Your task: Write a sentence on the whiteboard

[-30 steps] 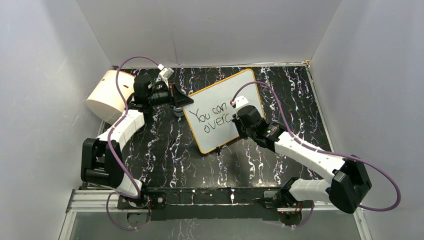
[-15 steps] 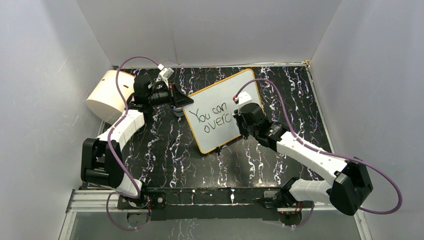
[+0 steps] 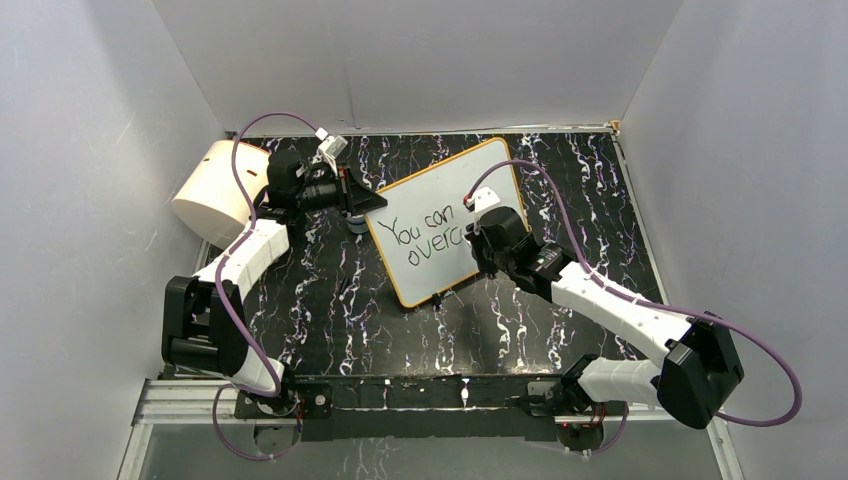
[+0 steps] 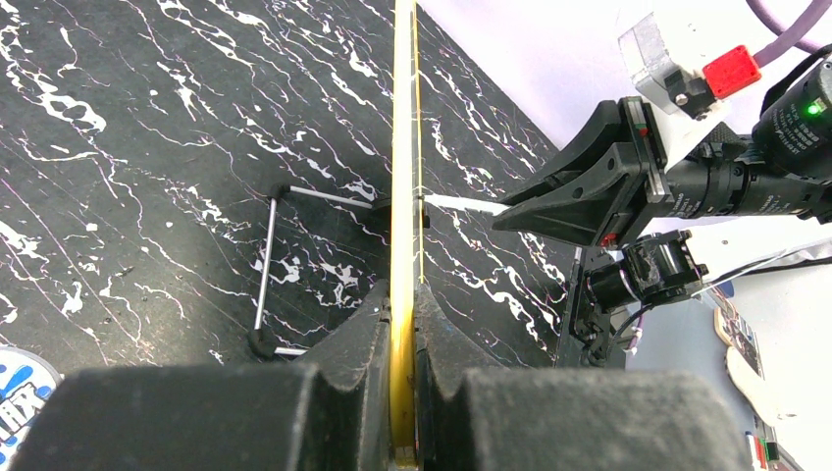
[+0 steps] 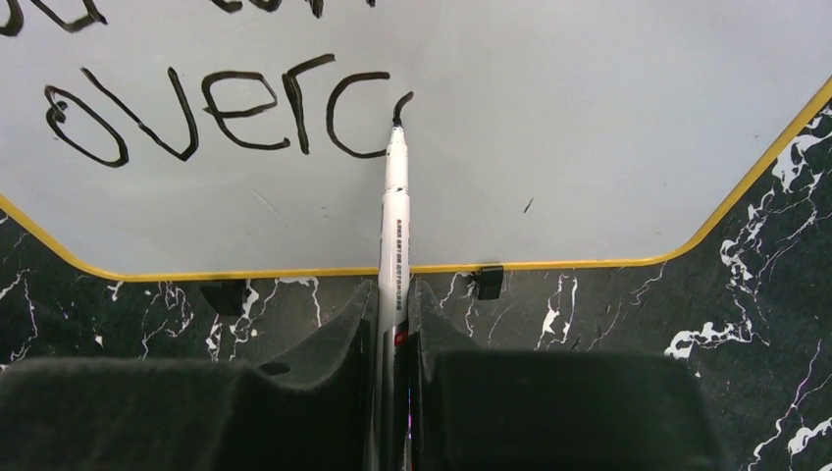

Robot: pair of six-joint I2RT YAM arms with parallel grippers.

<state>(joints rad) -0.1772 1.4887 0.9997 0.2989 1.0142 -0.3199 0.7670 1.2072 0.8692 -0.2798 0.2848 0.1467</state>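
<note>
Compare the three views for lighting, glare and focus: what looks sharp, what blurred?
Top external view: soft, even light, no obvious glare on the glossy white orange-rimmed whiteboard. Left wrist view: the left hand is blurred; the top right corner is washed out. Right wrist view: the black handwritten lettering is sharp, the right hand soft.

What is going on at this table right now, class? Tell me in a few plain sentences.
The left gripper is clamped on the yellow rim of the whiteboard, apparently steadying it. The right gripper holds a marker with its tip against the board. The sentence is unfinished: it reads "You can overc", and the tip sits at a short stroke just after the last c.
</note>
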